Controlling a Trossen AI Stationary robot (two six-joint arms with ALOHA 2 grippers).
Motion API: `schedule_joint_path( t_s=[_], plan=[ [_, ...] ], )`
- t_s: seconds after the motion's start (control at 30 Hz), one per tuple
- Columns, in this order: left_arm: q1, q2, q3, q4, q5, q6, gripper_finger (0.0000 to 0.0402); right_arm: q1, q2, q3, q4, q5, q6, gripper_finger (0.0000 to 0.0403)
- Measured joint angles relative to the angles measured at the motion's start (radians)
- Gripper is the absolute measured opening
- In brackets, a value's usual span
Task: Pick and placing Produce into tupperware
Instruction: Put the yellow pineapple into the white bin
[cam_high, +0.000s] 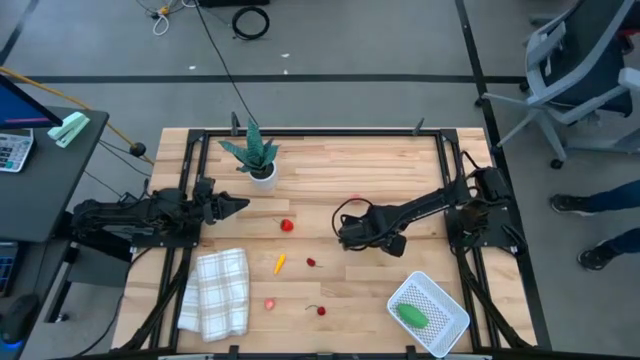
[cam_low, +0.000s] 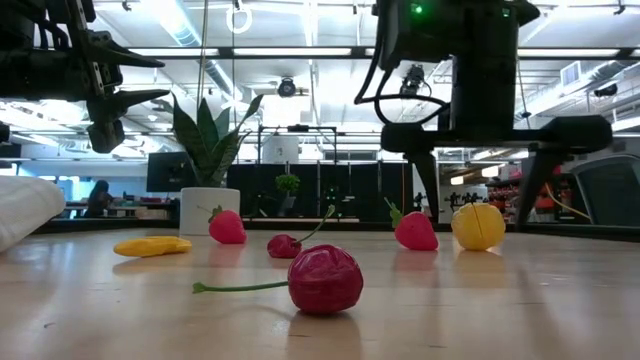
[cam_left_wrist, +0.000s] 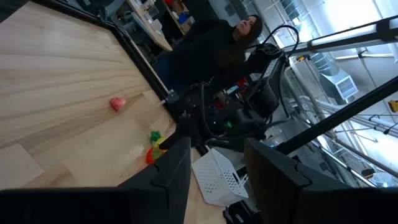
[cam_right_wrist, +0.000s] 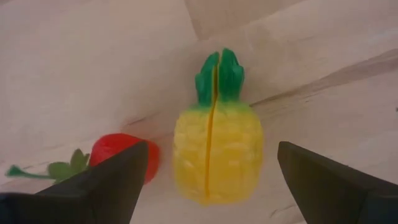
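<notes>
My right gripper is open and points down at mid-table. Its fingers stand on either side of a yellow toy pineapple with a green crown, without touching it. A red strawberry lies beside the pineapple. The gripper hides both in the high view. The white mesh tupperware sits near the table's near right corner with a green oblong piece in it. A red piece, an orange piece, a cherry and other small red and pink pieces lie on the wood. My left gripper hovers open at the left.
A spiky green plant in a white pot stands toward the far edge. A folded white checked cloth lies near the left front. A black frame rail borders the table. A person shows beyond the table.
</notes>
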Motion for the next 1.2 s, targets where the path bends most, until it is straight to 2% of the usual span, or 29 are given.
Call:
schedule_joint_path(
  t_s=[0.5,0.77,1.2],
  plan=[
    [0.000,0.000,0.000,0.000,0.000,0.000,0.0157,0.000,0.000,-0.015,0.007,0.000,-0.032,0.0359],
    [0.000,0.000,0.000,0.000,0.000,0.000,0.0150,0.000,0.000,-0.076,0.123,-0.012,-0.017,0.0319],
    [0.000,0.000,0.000,0.000,0.000,0.000,0.0157,0.000,0.000,-0.078,0.124,-0.011,-0.017,0.0242]
  ],
)
